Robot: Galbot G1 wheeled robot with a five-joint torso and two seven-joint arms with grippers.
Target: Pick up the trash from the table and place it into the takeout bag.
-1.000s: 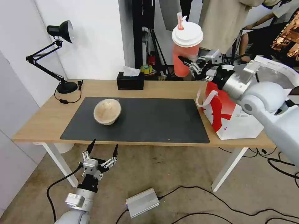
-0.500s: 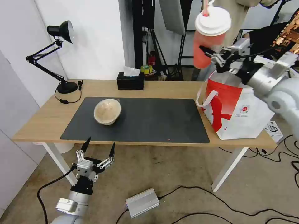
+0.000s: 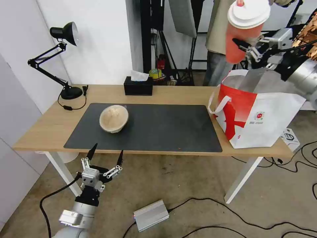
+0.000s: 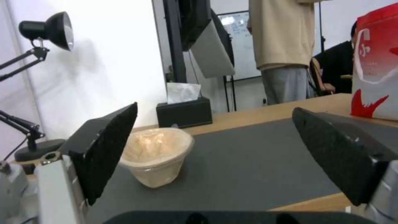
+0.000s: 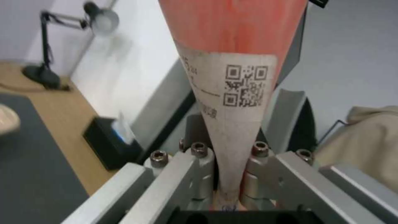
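Note:
My right gripper (image 3: 246,45) is shut on the red drink cup (image 3: 242,31) and holds it high, tilted, above the back left of the takeout bag (image 3: 261,114), whose mouth stands open at the table's (image 3: 49,125) right end. In the right wrist view the cup (image 5: 232,62) is clamped between the jaws, QR label facing me. A beige lidded bowl (image 3: 114,118) sits on the left part of the dark mat (image 3: 165,129). My left gripper (image 3: 108,149) is held open just in front of the table's front edge; from its wrist view the bowl (image 4: 155,155) stands ahead of one finger (image 4: 105,152).
A black tissue box (image 3: 138,85) stands at the table's back edge, and a black desk lamp (image 3: 62,33) at the back left. A person (image 3: 218,39) stands behind the table near the cup. A silver box (image 3: 151,215) and cables lie on the floor.
My right gripper has carried the red cup up and to the right, from behind the table's back edge to above the bag. The left arm has risen slightly.

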